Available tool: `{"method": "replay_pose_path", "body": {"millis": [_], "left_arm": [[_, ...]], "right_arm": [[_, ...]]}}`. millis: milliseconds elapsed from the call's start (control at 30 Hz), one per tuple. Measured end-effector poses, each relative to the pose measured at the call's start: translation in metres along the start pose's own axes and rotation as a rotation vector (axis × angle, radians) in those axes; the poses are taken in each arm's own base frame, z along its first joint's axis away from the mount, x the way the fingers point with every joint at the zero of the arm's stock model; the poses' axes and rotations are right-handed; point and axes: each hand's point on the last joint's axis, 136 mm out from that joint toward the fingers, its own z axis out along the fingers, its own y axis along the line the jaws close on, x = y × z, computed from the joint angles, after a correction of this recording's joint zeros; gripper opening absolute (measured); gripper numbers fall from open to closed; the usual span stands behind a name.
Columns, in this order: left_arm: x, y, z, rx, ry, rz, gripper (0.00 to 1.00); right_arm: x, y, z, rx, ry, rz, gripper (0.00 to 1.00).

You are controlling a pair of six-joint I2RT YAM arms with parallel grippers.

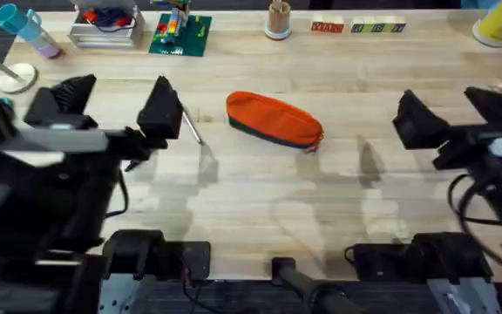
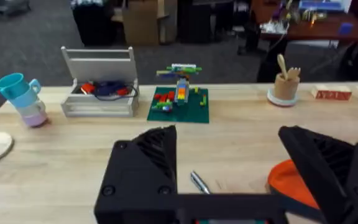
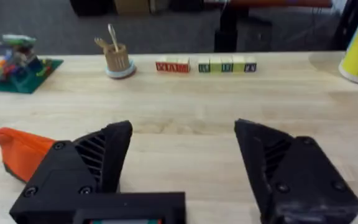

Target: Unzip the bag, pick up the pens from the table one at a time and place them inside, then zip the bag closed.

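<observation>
The orange bag (image 1: 273, 119) with its dark base strip lies slantwise in the middle of the table (image 1: 260, 201). I cannot tell how its zipper stands. One thin grey pen (image 1: 191, 126) lies just left of the bag. My left gripper (image 1: 116, 103) hangs open above the table, its right finger over the pen's far end. In the left wrist view the pen (image 2: 199, 182) shows between the open fingers, and the bag (image 2: 288, 183) behind the right one. My right gripper (image 1: 456, 112) is open, well right of the bag (image 3: 23, 152), holding nothing.
Along the far edge stand stacked teal cups (image 1: 24, 26), a whitish box (image 1: 103, 26), a green brick baseplate (image 1: 179, 35), a wooden cup with sticks (image 1: 278, 19), letter blocks (image 1: 356, 27) and a yellow container (image 1: 499, 22). Bare wood lies in front of the bag.
</observation>
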Motion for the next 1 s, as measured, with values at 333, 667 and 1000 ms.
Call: {"method": "replay_pose_path", "body": {"millis": [333,667,1000], "left_arm": [[-0.019,-0.002,0.011,0.013,0.293,-0.005,0.993],[-0.021,-0.007,0.040,0.041,0.557,-0.019,0.993],[-0.003,-0.008,0.082,0.047,0.745,-0.028,0.993]], "right_arm": [[-0.026,0.002,0.005,0.014,0.296,0.017,0.997],[-0.024,0.001,0.033,0.033,0.582,0.048,0.997],[0.000,-0.002,0.055,0.062,0.765,0.100,0.996]]}}
